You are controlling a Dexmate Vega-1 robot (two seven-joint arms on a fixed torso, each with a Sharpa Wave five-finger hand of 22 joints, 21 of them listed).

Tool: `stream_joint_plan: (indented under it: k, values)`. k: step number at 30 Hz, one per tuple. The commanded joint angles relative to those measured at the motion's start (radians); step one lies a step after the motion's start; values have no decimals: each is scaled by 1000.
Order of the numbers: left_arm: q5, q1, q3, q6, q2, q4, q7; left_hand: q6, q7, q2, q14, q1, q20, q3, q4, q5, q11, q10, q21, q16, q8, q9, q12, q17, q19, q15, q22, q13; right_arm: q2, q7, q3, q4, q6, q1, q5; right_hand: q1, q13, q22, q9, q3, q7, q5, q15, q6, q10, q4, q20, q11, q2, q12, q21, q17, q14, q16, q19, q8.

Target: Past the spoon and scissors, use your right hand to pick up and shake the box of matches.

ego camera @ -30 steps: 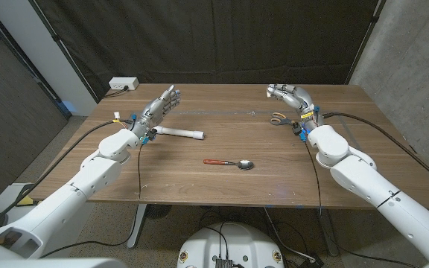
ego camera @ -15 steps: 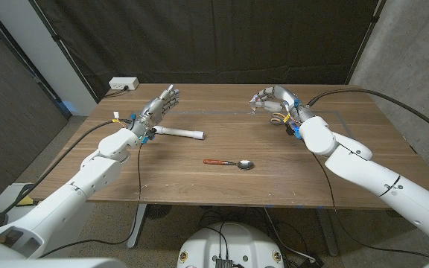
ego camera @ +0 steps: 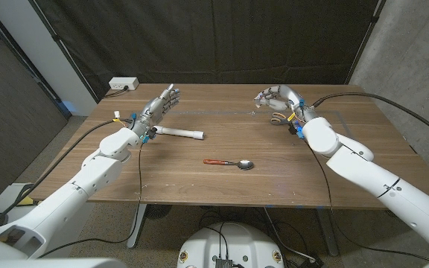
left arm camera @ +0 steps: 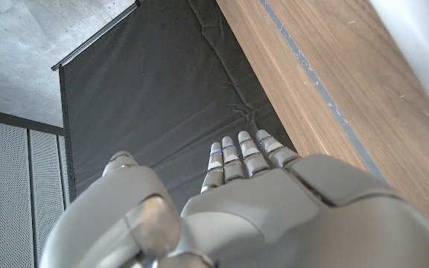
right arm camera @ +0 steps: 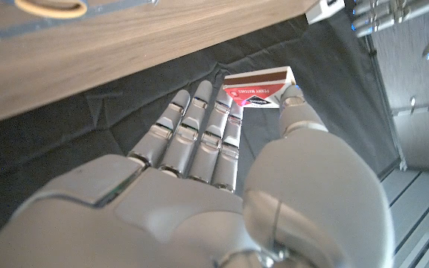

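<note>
My right hand (ego camera: 277,96) hangs above the far right part of the table, over the scissors (ego camera: 277,118) with orange handles. In the right wrist view its thumb and fingertips (right arm camera: 219,100) pinch a red and white box of matches (right arm camera: 259,87), clear of the table (right arm camera: 125,37). One orange scissor handle (right arm camera: 51,7) lies on the wood beyond. A spoon (ego camera: 230,162) with a red handle lies mid-table, nearer me than the scissors. My left hand (ego camera: 160,105) is held over the far left of the table with its fingers (left arm camera: 238,152) straight and together, holding nothing.
A white rod-like object (ego camera: 179,132) lies on the table just past my left forearm. A white power strip (ego camera: 124,84) sits on the table's far left corner. A black curtain hangs behind the table (ego camera: 199,186).
My right hand sank slightly from near the table's far edge and swung left, then back slightly right, with the box of matches. The left hand, spoon and scissors stayed put.
</note>
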Motion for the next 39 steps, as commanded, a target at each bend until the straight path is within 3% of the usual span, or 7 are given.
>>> stream_joint_plan:
  k: [1,6,13,22,26,31,39]
  values:
    - [2,-9,6,20,2,-3,-1,11,2,-2,6,5,-5,-3,2,-1,-7,6,-4,0,-1,2,-4,1,-5,-3,6,5,248,95,161,237,463,-97,609,35,5,3,6,2,-189,5,-111,192,126,4,-35,-115,55,-4,9,3,8,6,13,1]
    - [2,-17,10,23,0,6,-9,11,0,-2,6,5,-3,-4,2,-1,-5,6,-4,-1,-1,2,-4,1,-7,-2,6,5,313,189,211,254,470,-129,889,29,5,3,6,-1,-190,4,-109,192,128,7,-32,-114,55,-4,11,3,13,7,17,0]
    - [3,-29,17,29,-3,15,-18,13,1,-1,6,6,-2,-5,2,-1,-5,6,-4,0,0,2,-4,1,-7,-2,6,5,347,237,260,259,417,-163,1115,22,5,3,6,-4,-190,3,-111,195,132,10,-29,-114,54,-5,15,3,22,9,26,0]
    - [6,-42,24,25,-9,28,-28,12,2,0,7,6,-1,-6,2,-1,-5,7,-4,0,-1,2,-4,1,-8,-1,6,5,399,100,278,229,351,-197,1240,10,5,5,6,-6,-175,4,-113,203,148,15,-18,-111,56,-6,31,1,54,12,67,-2]
    - [7,-43,24,20,-12,33,-28,12,1,0,7,7,-2,-6,2,-1,-5,6,-4,0,-1,2,-4,1,-8,-1,6,5,372,89,247,240,397,-189,1117,8,5,5,6,-6,-171,5,-111,201,146,16,-16,-110,56,-8,30,0,56,11,66,-4]
    - [2,-43,23,17,-15,41,-31,12,1,1,7,7,-1,-7,2,-1,-5,6,-4,0,-1,2,-4,1,-8,-1,6,5,271,99,197,250,446,-158,881,18,5,5,6,1,-183,8,-109,190,131,8,-10,-115,61,-18,11,0,39,-1,18,-11]
    - [0,-41,22,11,-17,46,-32,12,1,1,7,7,-1,-8,2,-1,-5,6,-4,0,-1,2,-4,1,-8,-2,6,5,136,-77,144,188,409,-124,468,27,5,6,7,-3,-188,8,-98,159,98,0,-2,-120,61,-36,-5,5,-17,-16,-26,-28]
